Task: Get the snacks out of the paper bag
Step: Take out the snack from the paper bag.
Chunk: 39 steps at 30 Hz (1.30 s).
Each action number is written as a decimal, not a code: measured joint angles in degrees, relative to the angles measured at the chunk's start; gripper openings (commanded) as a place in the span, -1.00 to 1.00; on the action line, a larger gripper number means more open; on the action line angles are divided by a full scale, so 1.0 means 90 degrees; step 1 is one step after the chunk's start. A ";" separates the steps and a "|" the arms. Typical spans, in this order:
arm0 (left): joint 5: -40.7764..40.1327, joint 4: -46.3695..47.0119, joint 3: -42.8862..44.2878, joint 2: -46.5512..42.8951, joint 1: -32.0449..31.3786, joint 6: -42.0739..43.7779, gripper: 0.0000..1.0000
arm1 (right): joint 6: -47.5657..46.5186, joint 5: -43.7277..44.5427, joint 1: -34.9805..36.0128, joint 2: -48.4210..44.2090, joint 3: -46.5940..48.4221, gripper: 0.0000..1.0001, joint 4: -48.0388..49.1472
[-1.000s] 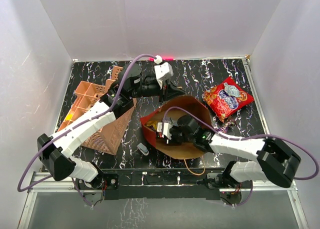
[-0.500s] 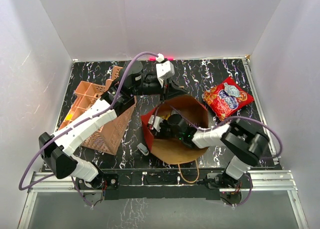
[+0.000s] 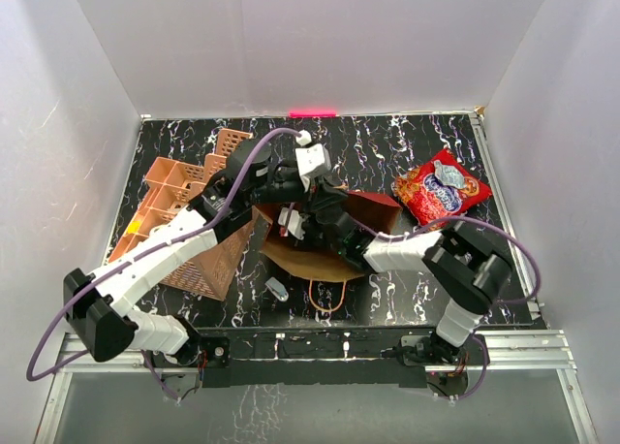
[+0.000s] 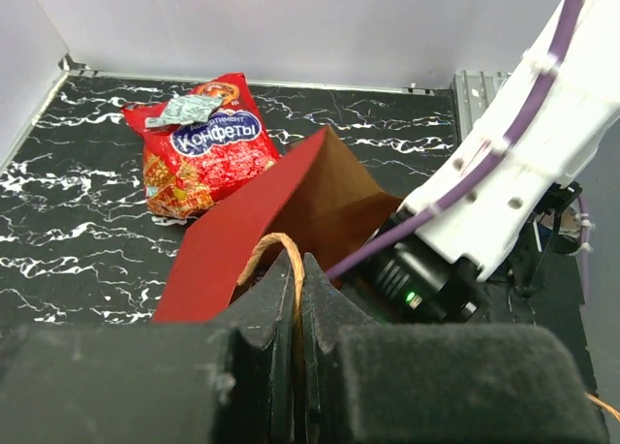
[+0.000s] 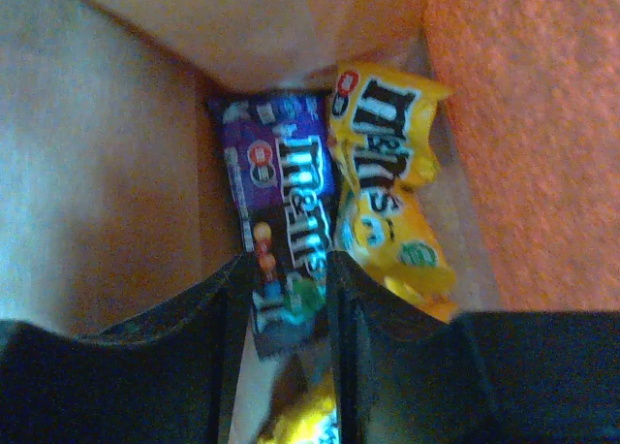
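1. The paper bag (image 3: 325, 260) is sitting at the centre of the top view on the black marbled worktop (image 3: 407, 143). Its mouth is facing the lower right and its brown lining is showing.
2. The left claw (image 4: 294, 289) is clamping shut on the bag's upper rim, with a twisted loop handle (image 4: 266, 245) pinched between its fingers.
3. The right arm is reaching into the mouth from the lower right. The right claw (image 5: 286, 279) is sitting deep inside, narrowly parted, with a finger on either side of the near end of a purple packet (image 5: 286, 192). I cannot tell whether the fingers are pressing on it.
4. The purple packet is lying flat on the lining. Its long axis is running top to bottom of the right wrist view, and its far end is pointing into the bag's fold at the top.
5. A crumpled yellow packet (image 5: 387, 182) is lying against its right edge on roughly the same axis.
6. The red cookie bag (image 3: 441, 192) is lying outside on the worktop at the upper right of the top view. Its long axis is slanting from lower left to upper right.
7. A pink lattice organizer (image 3: 184, 221) is lying at the left of the top view.
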 measured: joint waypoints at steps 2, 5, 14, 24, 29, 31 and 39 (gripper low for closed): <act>-0.0049 0.0097 -0.0172 -0.0138 0.0000 0.0017 -1.00 | -0.0238 0.0068 0.0005 -0.0379 -0.0129 -0.05 -0.0432; -0.0148 0.0313 -0.0384 -0.0352 0.0000 0.0010 -1.00 | -0.0444 0.0221 0.0002 -0.0792 -0.0199 0.02 -0.0828; -0.0396 0.1027 -0.0753 -0.0578 0.0000 -0.0449 -1.00 | 0.0109 0.0991 0.0002 -0.0908 -0.0559 0.17 -0.0908; -0.0580 0.1423 -0.0799 -0.0576 0.0000 -0.1112 -1.00 | 0.0806 0.2280 0.0002 -0.0017 -0.0653 -0.10 0.0131; -0.0733 0.1462 -0.0896 -0.0576 0.0000 -0.1151 -1.00 | 0.0840 0.2620 -0.0007 0.0437 -0.0585 -0.52 0.0576; -0.0855 0.1486 -0.0906 -0.0576 0.0000 -0.1144 -1.00 | 0.0789 0.2579 -0.0010 0.0437 -0.0585 -0.66 0.0736; -0.1236 0.1634 -0.1010 -0.0619 0.0000 -0.1139 -1.00 | 0.0712 0.1562 -0.0015 -0.0493 -0.0814 -0.86 0.0393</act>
